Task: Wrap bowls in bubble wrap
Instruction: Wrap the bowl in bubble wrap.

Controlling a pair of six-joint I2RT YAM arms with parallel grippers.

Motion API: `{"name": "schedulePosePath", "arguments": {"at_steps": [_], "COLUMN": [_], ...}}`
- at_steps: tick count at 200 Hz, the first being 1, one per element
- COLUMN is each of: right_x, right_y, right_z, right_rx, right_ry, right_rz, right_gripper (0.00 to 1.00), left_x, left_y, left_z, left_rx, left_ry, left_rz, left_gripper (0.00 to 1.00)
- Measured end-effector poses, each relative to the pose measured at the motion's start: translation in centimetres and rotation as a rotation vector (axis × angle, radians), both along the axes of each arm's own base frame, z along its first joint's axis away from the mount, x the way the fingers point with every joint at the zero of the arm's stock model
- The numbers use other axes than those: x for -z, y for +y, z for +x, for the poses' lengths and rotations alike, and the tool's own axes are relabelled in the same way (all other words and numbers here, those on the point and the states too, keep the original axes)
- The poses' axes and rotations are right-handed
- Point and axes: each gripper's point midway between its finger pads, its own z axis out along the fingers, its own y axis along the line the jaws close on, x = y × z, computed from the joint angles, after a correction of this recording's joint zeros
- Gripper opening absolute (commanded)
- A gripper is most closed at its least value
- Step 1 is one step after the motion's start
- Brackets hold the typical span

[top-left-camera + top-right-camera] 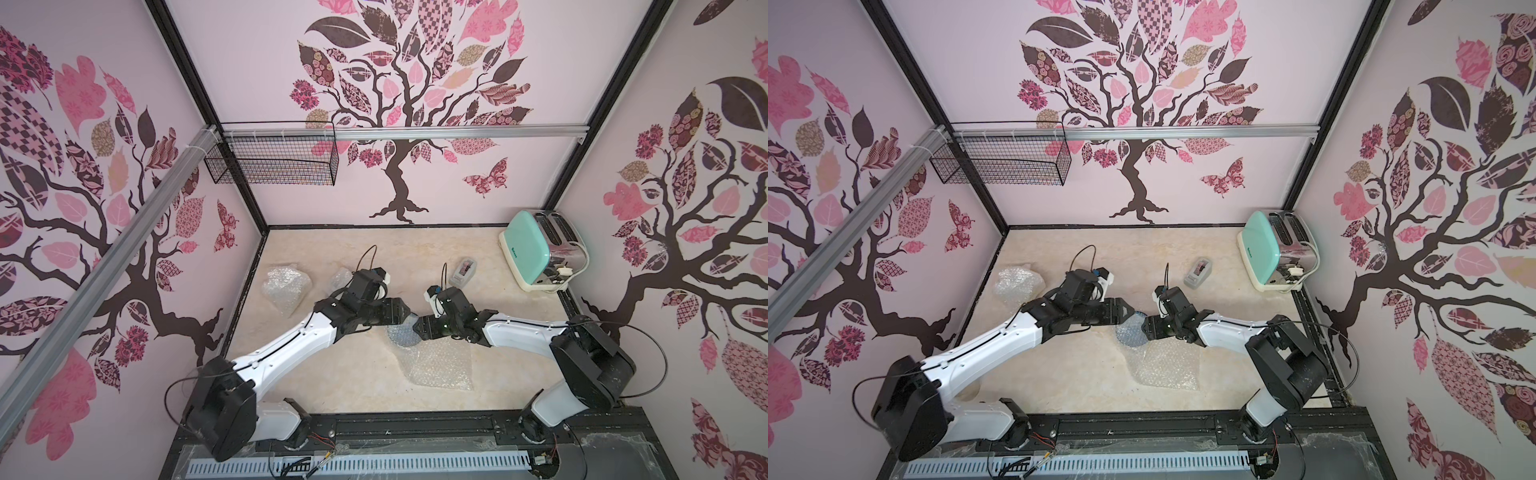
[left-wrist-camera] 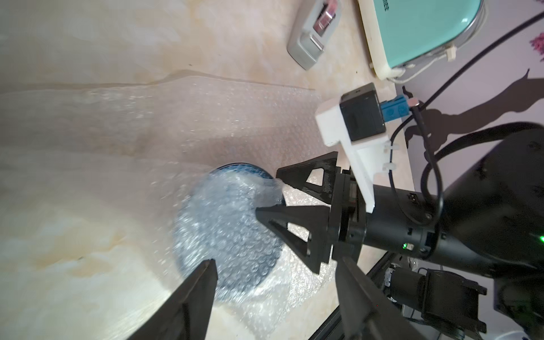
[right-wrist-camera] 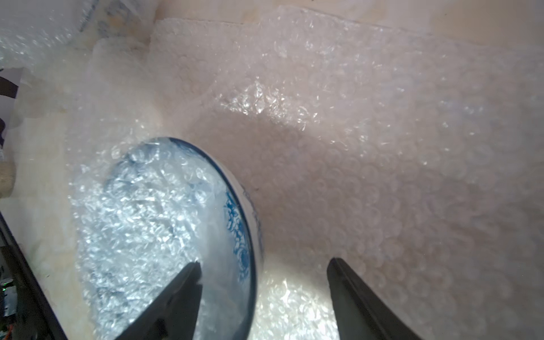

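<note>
A blue-and-white bowl [image 1: 401, 336] [image 2: 229, 235] [image 3: 235, 223] sits on a clear bubble wrap sheet [image 1: 440, 365] [image 1: 1169, 368] at the table's middle. A fold of that wrap is tucked into and over the bowl's mouth. My left gripper [image 1: 409, 316] [image 2: 276, 273] hovers open at the bowl's left edge, with nothing between its fingers. From the opposite side my right gripper [image 1: 417, 327] [image 3: 265, 265] [image 2: 269, 192] stands open astride the rim. One of its fingers [image 3: 188, 282] rests on the wrap inside the bowl and the other is outside. No other bare bowl shows.
Two crumpled bubble-wrap bundles [image 1: 286, 286] [image 1: 341, 276] lie at the left of the table. A small grey device [image 1: 463, 272] lies behind the arms. A mint toaster [image 1: 540, 253] fills the back right corner. A wire basket [image 1: 274, 162] hangs on the back wall.
</note>
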Motion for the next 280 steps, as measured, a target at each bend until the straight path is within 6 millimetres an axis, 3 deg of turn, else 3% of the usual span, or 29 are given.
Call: {"name": "schedulePosePath", "arguments": {"at_steps": [41, 58, 92, 106, 187, 205, 242, 280], "right_x": [0.4, 0.3, 0.3, 0.3, 0.3, 0.2, 0.6, 1.0], "right_y": [-0.1, -0.1, 0.0, 0.1, 0.3, 0.4, 0.5, 0.5], "right_z": [-0.1, -0.1, -0.2, -0.2, -0.5, -0.6, -0.8, -1.0], "right_rx": [-0.003, -0.005, -0.011, -0.014, -0.028, -0.031, -0.038, -0.043], "right_ry": [0.002, 0.002, 0.006, 0.008, 0.019, 0.021, 0.037, 0.050], "right_rz": [-0.014, -0.012, -0.006, -0.003, 0.010, 0.012, 0.011, 0.010], "right_gripper": [0.64, 0.64, 0.63, 0.63, 0.60, 0.58, 0.52, 0.48], "left_x": [7.1, 8.0, 5.9, 5.9, 11.3, 12.2, 11.9, 11.3], "left_y": [8.2, 9.7, 7.9, 7.1, 4.9, 4.6, 3.9, 3.1], "left_z": [-1.0, -0.5, 2.0, 3.1, 4.3, 4.8, 6.5, 7.4], "left_rx": [-0.269, -0.338, -0.309, -0.302, -0.324, -0.332, -0.336, -0.312], "left_ry": [0.198, 0.245, 0.216, 0.218, 0.326, 0.329, 0.275, 0.212], "left_rz": [0.001, -0.038, -0.138, -0.165, -0.107, -0.099, -0.082, -0.083], "left_gripper": [0.83, 0.84, 0.85, 0.85, 0.78, 0.65, 0.54, 0.19]}}
